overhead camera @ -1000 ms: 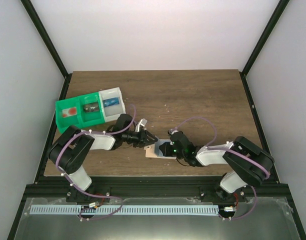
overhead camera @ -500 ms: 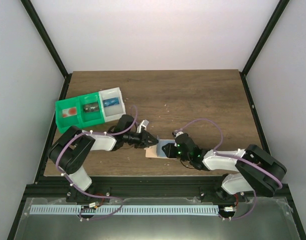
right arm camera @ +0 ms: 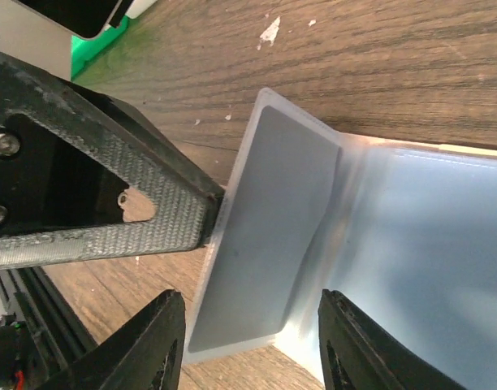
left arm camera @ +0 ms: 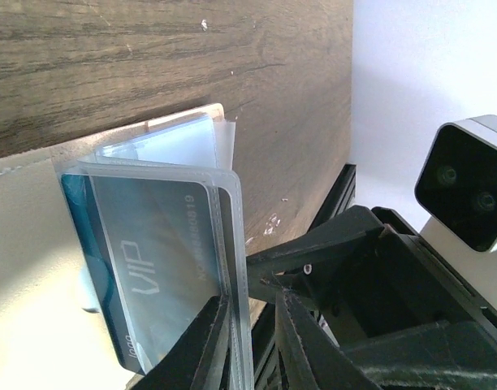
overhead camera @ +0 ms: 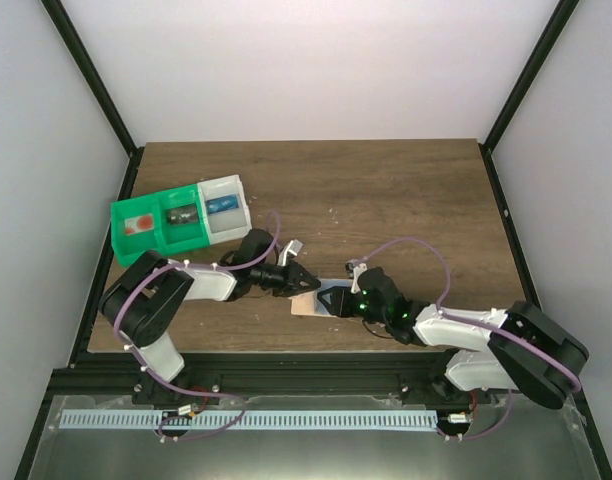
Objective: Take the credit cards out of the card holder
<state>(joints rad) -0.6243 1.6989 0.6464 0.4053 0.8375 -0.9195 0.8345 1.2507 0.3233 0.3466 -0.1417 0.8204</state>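
Locate the green and white bins [overhead camera: 181, 222] at the rear left of the desk [overhead camera: 406, 190]. To their right, the left fingers [left arm camera: 297, 345] are pinching the edge of a clear leaf [right arm camera: 265, 219] of the card holder [overhead camera: 308, 303]. The holder lies open on the desk near its front edge, between the two arms. Note the bluish card [left arm camera: 155, 268] marked VIP inside that raised leaf. On the right, the right fingers [right arm camera: 155, 345] are spread, with the leaf standing between them.
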